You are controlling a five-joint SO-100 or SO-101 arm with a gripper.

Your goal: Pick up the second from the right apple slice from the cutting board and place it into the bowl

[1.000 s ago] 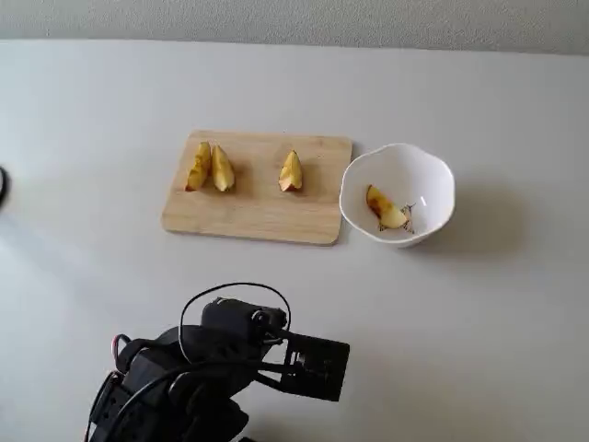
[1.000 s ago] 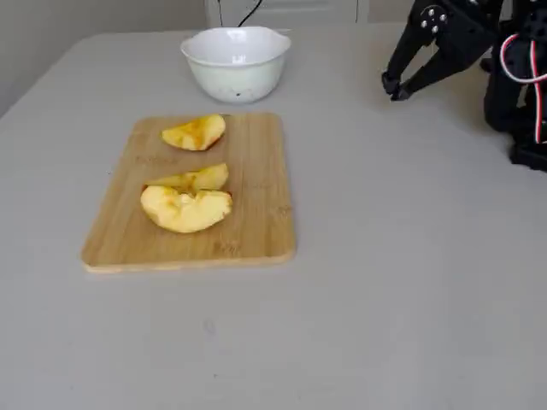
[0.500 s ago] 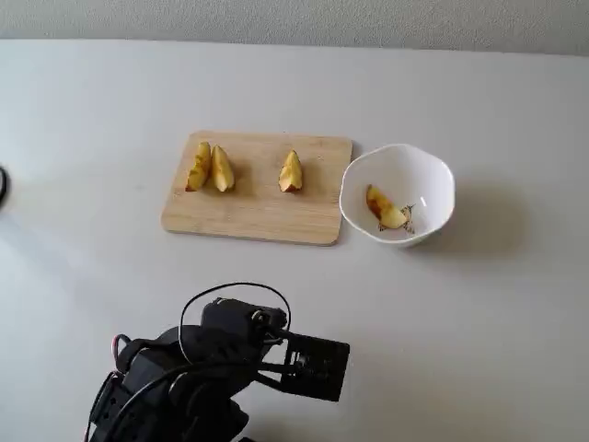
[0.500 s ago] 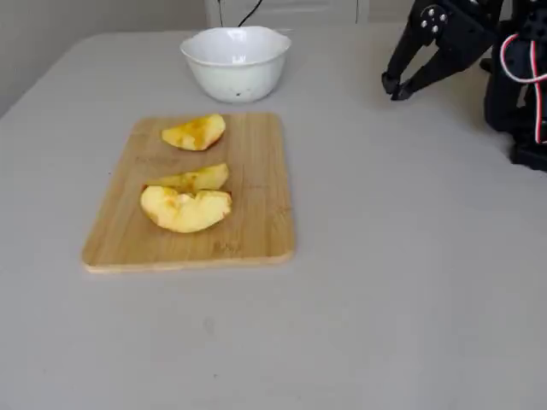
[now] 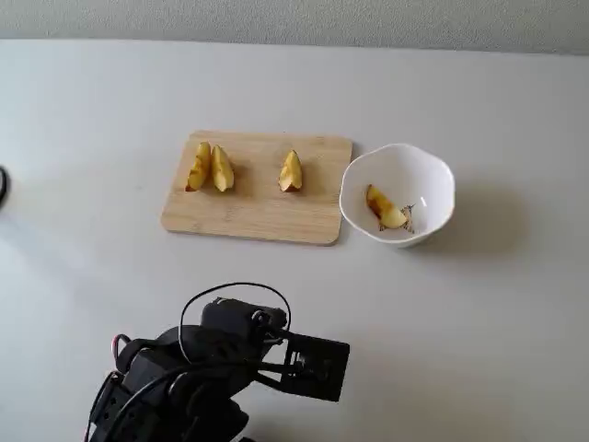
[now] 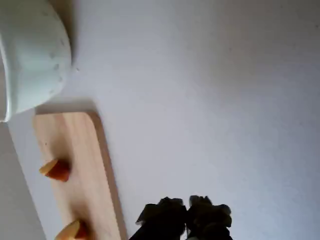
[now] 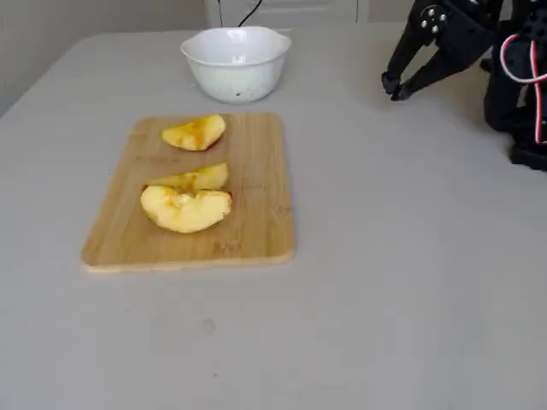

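Observation:
The light-wood cutting board (image 5: 258, 216) carries three apple slices: two close together at its left end (image 5: 199, 167) (image 5: 223, 170) and one alone toward the right (image 5: 291, 172). A fourth apple slice (image 5: 385, 209) lies inside the white bowl (image 5: 433, 180), which stands just right of the board. My gripper (image 5: 336, 368) is at the near table edge, well away from the board, shut and empty. In the wrist view its closed fingertips (image 6: 175, 215) hover over bare table beside the board (image 6: 82, 150), the bowl (image 6: 35, 55) and two slices (image 6: 56, 169) (image 6: 72, 230). The other fixed view shows the gripper (image 7: 393, 85) right of the bowl (image 7: 235, 64).
The arm's base and cables (image 5: 175, 387) fill the lower left of a fixed view. The table (image 5: 479, 322) is plain pale grey. A dark object (image 5: 3, 184) sits at the left edge.

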